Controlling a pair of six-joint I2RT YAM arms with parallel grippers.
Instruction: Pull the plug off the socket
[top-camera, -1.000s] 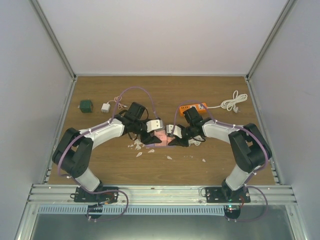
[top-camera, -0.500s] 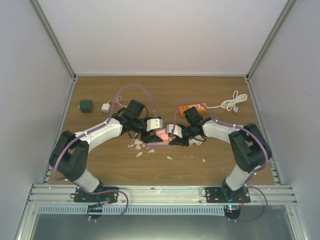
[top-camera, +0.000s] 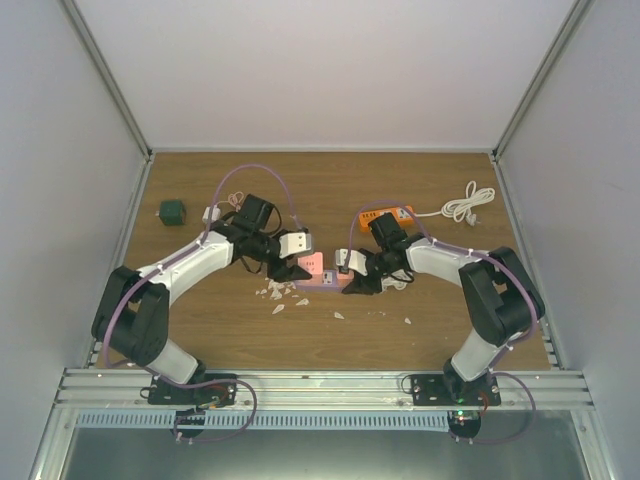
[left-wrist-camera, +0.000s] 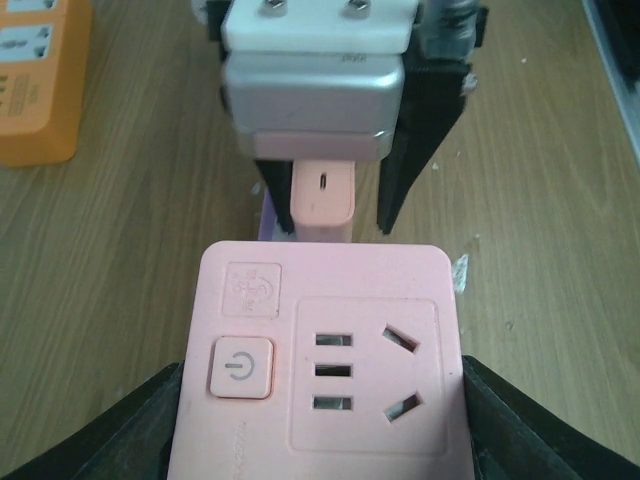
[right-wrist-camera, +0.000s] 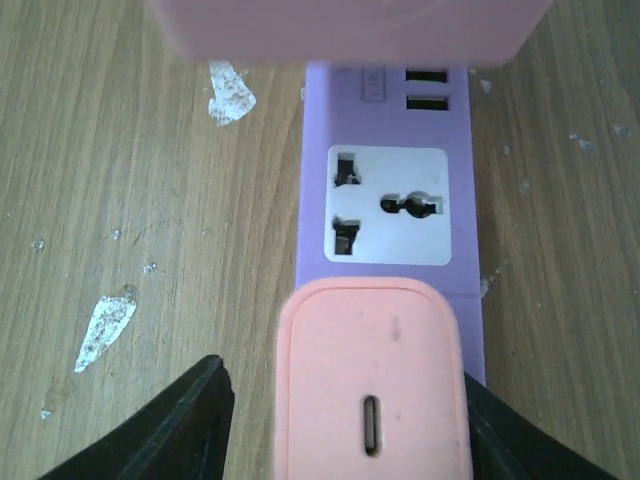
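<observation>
Gripping pink plug (left-wrist-camera: 318, 330) over purple socket strip (right-wrist-camera: 386, 205).
Left pincer (left-wrist-camera: 320, 400) pinches it; right pincer (right-wrist-camera: 345, 400), just ahead, has opened around the strip's pink end (right-wrist-camera: 370, 340).

even, bright light (soft shadows)

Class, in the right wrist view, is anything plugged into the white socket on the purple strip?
No, the white socket on the purple strip shows only open, empty holes.
</observation>
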